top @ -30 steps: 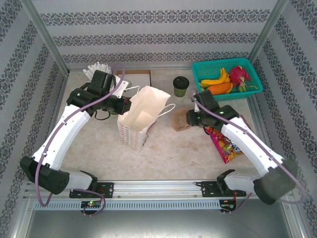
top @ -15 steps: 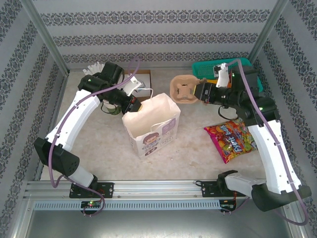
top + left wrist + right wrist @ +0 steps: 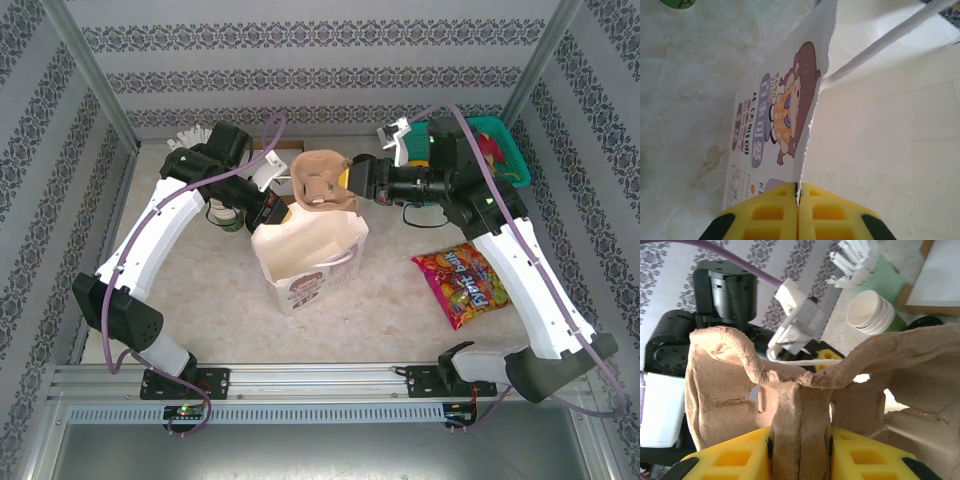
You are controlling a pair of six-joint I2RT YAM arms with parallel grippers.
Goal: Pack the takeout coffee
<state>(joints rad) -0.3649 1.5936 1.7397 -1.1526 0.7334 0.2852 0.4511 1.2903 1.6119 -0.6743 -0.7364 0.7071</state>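
Over the bag (image 3: pixel 310 250), our right end effector (image 3: pixel 358 182) holds a brown carrier (image 3: pixel 320 180). Its yellow pads (image 3: pixel 725 460) are clenched on the carrier's thin middle ridge. Our left end effector (image 3: pixel 272 208) is shut tight on the bag's top edge, with the paper right between its pads.

The bag stands on the tabletop (image 3: pixel 200 300) with its mouth open. We see nothing inside it. We cannot tell for sure where the coffee is. A dark round bit (image 3: pixel 926 322) past the carrier, just beside a board (image 3: pixel 940 275), may be its lid.

What could go wrong? The carrier looks about as wide as the bag's mouth. If it comes down crooked, a corner could catch the rim and squash the bag or tip it over. The white handle (image 3: pixel 880 46) runs by the mouth and could snag too.

Our left hold is on one thin paper edge. A hard push from above could rip it or pull it free, and then the mouth would flop shut. The carrier is soft and held only by its middle, so it could bend or swing. Our two arms are close together and could bump. If the carrier lands tilted, the coffee may not stand straight in it.
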